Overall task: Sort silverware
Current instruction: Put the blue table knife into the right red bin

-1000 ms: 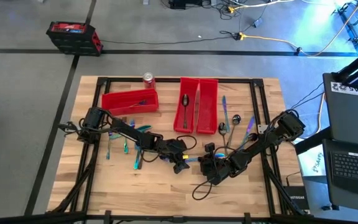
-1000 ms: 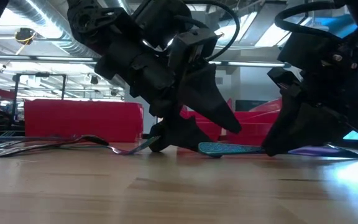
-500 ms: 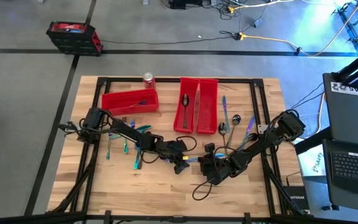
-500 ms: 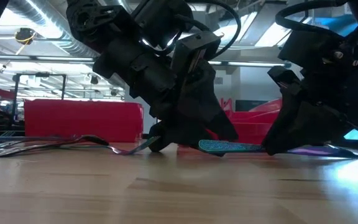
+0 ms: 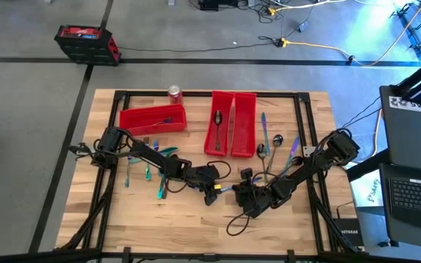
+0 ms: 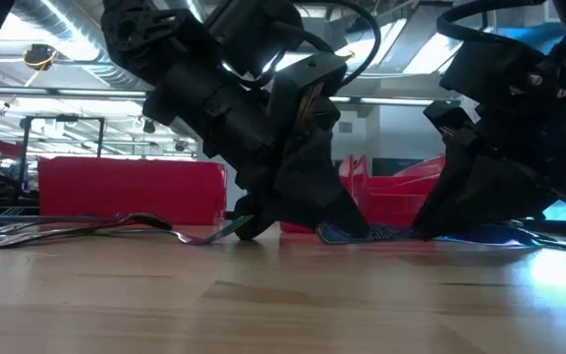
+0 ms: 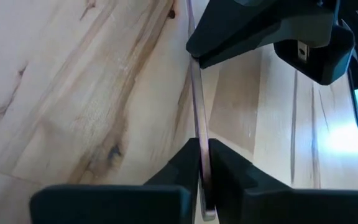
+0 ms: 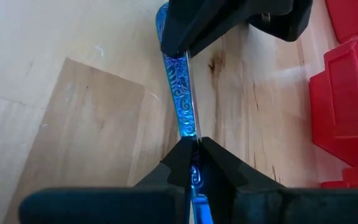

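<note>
Pale wood-grain desk [image 5: 123, 212]; slim engraved blue knife [image 8: 180, 102] flat near the red bins [image 5: 232, 124], pinched at opposite ends by left hand [image 5: 212, 191] and right hand [image 5: 241, 194].

Wooden table [image 5: 123, 212], red bins [image 5: 152, 118], soda can [image 5: 175, 92], scattered silverware [image 5: 272, 142]

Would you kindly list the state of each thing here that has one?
Left gripper: shut on the knife.
Right gripper: shut on the knife.
Knife: held at both ends, low over the table.
Left bin: holds some silverware.
Middle bin: holds a dark spoon.
Right bin: contents unclear.
Can: upright.
</note>
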Robot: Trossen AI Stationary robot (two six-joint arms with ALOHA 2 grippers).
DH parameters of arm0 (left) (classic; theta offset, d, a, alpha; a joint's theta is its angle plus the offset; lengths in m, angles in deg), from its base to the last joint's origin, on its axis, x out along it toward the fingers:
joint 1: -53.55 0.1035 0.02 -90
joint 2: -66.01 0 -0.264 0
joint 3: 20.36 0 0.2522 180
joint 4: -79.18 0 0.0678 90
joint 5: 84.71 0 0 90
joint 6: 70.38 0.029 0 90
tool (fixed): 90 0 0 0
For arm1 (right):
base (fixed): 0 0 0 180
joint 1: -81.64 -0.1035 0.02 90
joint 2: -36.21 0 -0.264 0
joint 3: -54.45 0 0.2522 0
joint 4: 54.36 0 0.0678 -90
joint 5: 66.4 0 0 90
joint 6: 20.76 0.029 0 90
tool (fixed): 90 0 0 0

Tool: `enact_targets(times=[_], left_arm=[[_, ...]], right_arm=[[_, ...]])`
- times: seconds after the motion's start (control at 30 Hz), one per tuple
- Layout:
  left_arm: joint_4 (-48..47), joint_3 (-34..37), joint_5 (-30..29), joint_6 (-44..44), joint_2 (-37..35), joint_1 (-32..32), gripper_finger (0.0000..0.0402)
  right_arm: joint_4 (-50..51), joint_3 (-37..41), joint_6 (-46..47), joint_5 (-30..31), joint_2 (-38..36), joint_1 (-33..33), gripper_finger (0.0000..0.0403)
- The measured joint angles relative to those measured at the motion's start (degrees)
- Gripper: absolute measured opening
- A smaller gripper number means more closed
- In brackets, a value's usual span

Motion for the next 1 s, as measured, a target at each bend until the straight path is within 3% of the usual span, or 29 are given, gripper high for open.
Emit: enact_targets(times=[0.63,1.0], left_arm=[[-0.5,0.0,-4.4,5.0,0.1,-1.1,0.0032],[-1.5,-0.1,-1.1,9.6,0.1,-0.9,0.0007]], right_arm=[[-0.2,0.1,0.1,0.1,0.1,0.1,0.0014],[-5.6,0.1,1.0,-3.2,0.2,0.1,0.0014]])
